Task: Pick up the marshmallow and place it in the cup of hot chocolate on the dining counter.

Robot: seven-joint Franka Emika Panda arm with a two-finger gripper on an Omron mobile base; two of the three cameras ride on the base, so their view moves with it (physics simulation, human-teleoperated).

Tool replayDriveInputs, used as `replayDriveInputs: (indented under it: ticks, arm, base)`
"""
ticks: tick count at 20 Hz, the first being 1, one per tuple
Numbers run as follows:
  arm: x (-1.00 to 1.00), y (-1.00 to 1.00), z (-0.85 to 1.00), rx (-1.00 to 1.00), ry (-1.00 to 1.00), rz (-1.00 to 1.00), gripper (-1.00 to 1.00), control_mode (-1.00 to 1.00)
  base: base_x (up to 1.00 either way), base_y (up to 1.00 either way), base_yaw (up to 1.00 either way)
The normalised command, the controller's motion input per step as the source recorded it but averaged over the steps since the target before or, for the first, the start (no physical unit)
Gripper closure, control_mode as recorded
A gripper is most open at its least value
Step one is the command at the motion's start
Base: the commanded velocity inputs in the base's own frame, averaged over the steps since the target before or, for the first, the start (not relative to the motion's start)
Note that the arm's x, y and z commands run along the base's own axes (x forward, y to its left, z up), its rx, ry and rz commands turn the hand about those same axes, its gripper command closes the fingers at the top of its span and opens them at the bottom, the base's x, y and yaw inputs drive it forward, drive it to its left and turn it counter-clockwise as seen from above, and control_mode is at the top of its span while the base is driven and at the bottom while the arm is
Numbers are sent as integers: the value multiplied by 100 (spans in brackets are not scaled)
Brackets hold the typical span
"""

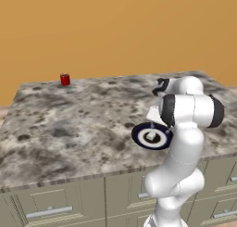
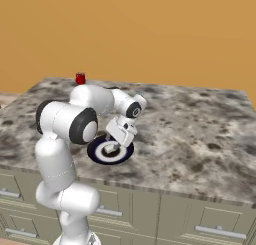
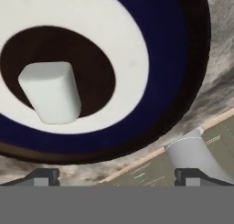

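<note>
Off-white cube-like marshmallow (image 3: 51, 91) sits in the dark centre of a round white plate with a dark-blue rim (image 3: 178, 58), near the front edge of the mottled grey-brown granite surface (image 1: 69, 129). Above it hangs the hand (image 3: 114, 176), fingers spread apart and apparently empty. Small red cylindrical cup (image 1: 65, 79) stands at the far left corner.

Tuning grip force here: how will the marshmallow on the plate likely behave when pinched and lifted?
The marshmallow is a small, rounded-edged block, so it is probably light and soft and may squash. It stands upright in the plate, so a nudge is unlikely to roll it. The fingers stand wide apart, leaving room to close gently.
</note>
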Motion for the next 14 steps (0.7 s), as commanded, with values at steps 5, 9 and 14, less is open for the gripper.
replayDriveInputs:
  ticks: [5,9,14]
  arm:
    - [16,13,-26,0,0,0,-100,-100]
    - [22,2,-27,0,1,0,-100,-100]
    - [27,0,-13,0,4,0,-100,-100]
  base:
    - [0,0,0]
    - [0,0,0]
    - [0,0,0]
